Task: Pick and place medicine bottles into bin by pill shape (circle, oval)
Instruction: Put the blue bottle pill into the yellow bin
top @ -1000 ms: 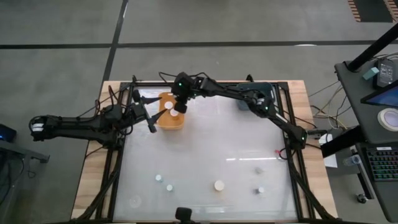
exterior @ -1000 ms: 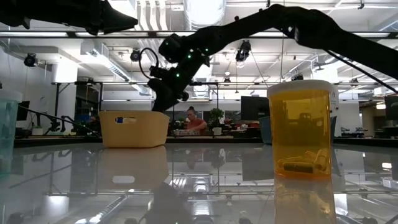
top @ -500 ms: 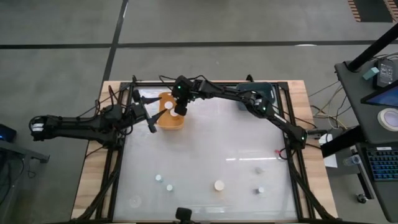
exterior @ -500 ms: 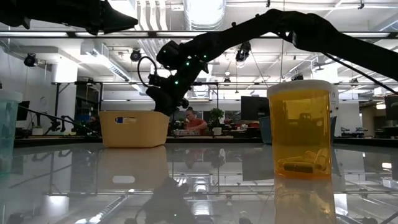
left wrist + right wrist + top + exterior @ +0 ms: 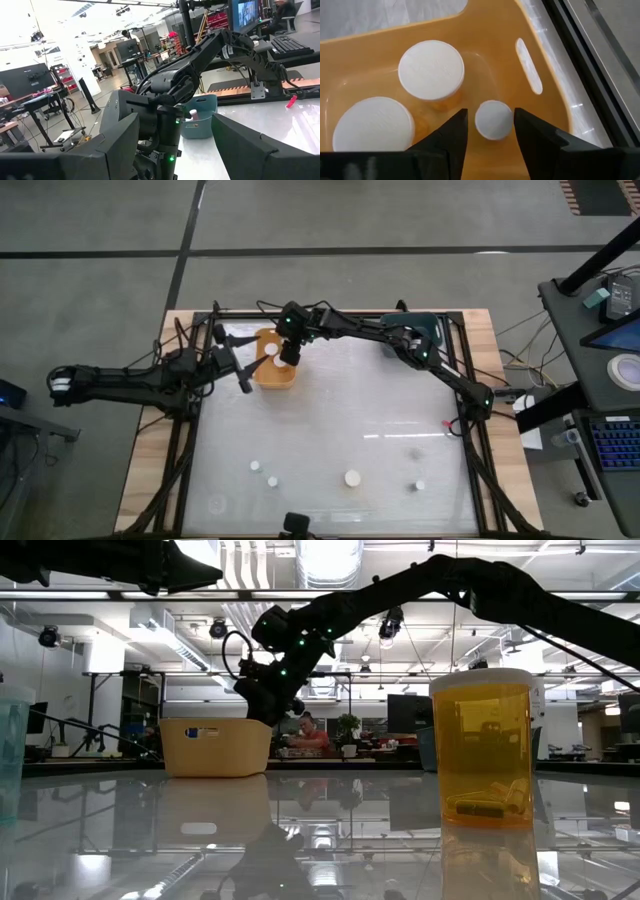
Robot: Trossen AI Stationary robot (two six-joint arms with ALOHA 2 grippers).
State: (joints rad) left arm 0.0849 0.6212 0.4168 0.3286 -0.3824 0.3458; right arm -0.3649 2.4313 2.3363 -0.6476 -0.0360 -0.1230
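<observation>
My right gripper [image 5: 492,115] is open and reaches down into the orange bin [image 5: 275,372], which also shows in the low view [image 5: 216,747]. Its fingers stand on either side of a small white-capped bottle [image 5: 493,119] on the bin's floor. Two larger white-capped bottles [image 5: 431,70] [image 5: 372,122] stand upright beside it in the bin. My left gripper [image 5: 240,370] is open and empty just left of the bin. Several more bottles [image 5: 352,477] stand near the table's near edge. My right gripper comes from above with one finger on each side of the small bottle's cap [image 5: 485,120]. A sliver of the bin's floor shows between one finger [image 5: 455,132] and the cap. I cannot tell whether the other finger touches it.
A teal bin [image 5: 415,330] stands at the far right and holds a pink bottle [image 5: 193,115]. A big orange bottle [image 5: 485,750] stands close to the low camera. Loose bottles [image 5: 255,466] [image 5: 420,485] stand along the near side. The table's middle [image 5: 350,400] is bare.
My right gripper has gone down into the orange bin, then kept still.
</observation>
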